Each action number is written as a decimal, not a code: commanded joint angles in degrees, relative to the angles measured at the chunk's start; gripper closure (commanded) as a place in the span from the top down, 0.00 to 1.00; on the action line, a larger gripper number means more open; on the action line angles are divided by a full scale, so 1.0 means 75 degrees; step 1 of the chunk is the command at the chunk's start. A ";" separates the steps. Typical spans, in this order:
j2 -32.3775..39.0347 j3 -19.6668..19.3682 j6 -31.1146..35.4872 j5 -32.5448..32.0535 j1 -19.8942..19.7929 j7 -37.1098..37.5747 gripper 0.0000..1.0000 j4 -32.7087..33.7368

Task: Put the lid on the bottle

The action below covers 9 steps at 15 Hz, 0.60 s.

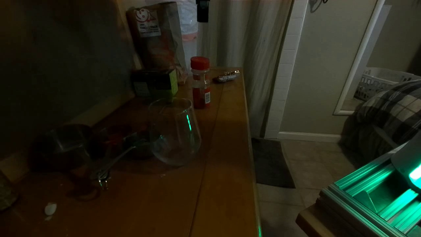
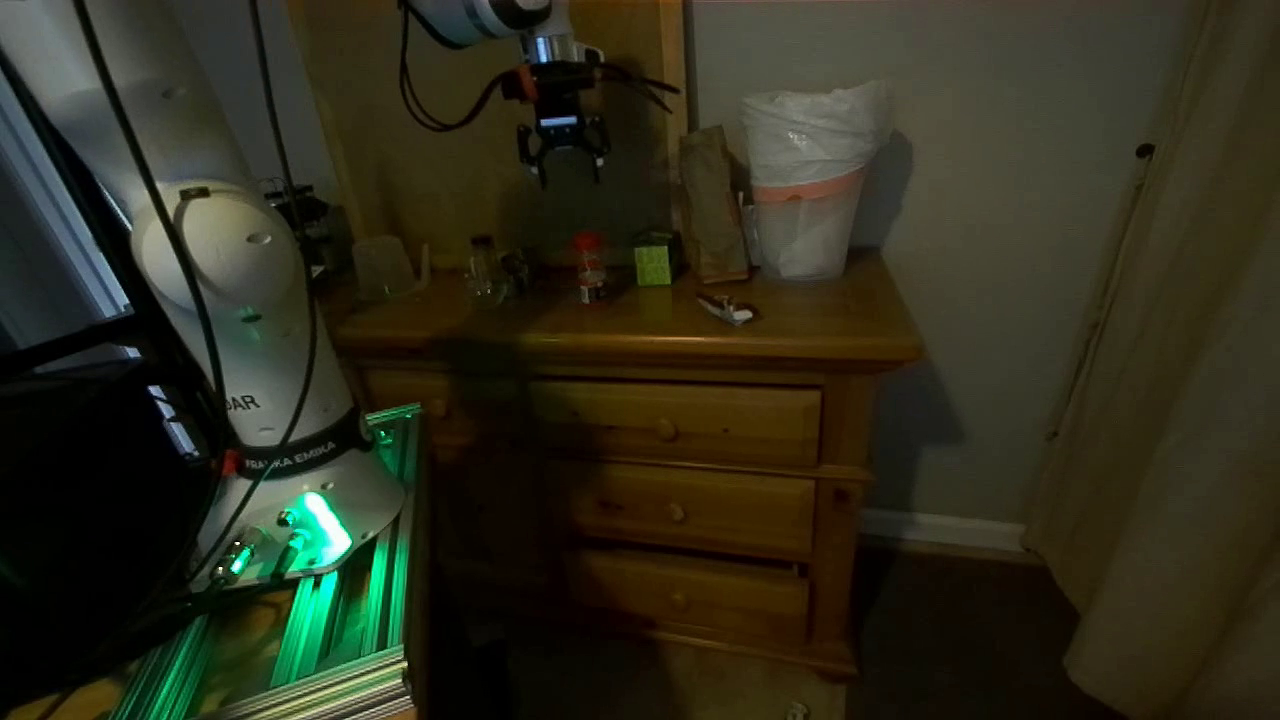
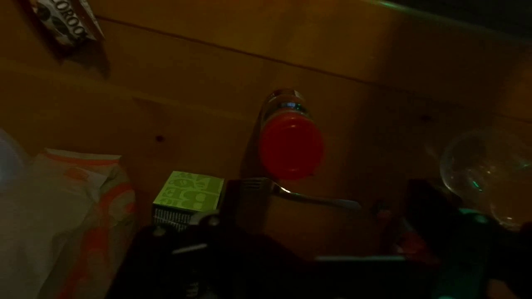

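The bottle (image 1: 201, 95) stands upright on the wooden dresser top, with a clear upper part, reddish lower part and pale label. The red lid (image 1: 200, 63) sits on top of the bottle. Both also show in an exterior view, the bottle (image 2: 591, 280) under the lid (image 2: 587, 241). In the wrist view the lid (image 3: 291, 145) covers most of the bottle (image 3: 286, 101). My gripper (image 2: 570, 177) is open and empty, well above the bottle. Its dark fingers (image 3: 330, 187) are spread wide in the wrist view. Only a dark tip of it (image 1: 203, 12) shows at the top of an exterior view.
A clear glass vessel (image 1: 174, 138) stands near the bottle. A green and black box (image 3: 189, 191), a fork (image 3: 311, 199) and a brown bag (image 1: 156, 39) are close by. A wrapper (image 2: 727, 308) lies near the dresser's front edge. A white-lined bin (image 2: 810, 220) stands behind.
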 commanded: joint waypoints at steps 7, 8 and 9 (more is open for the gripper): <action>-0.3648 -0.0624 0.0772 0.1252 0.0706 0.0523 1.00 -0.2578; -0.4047 -0.0746 0.0861 0.1407 0.0790 0.0673 1.00 -0.2927; -0.4378 -0.0859 0.0902 0.1513 0.0875 0.0771 1.00 -0.3156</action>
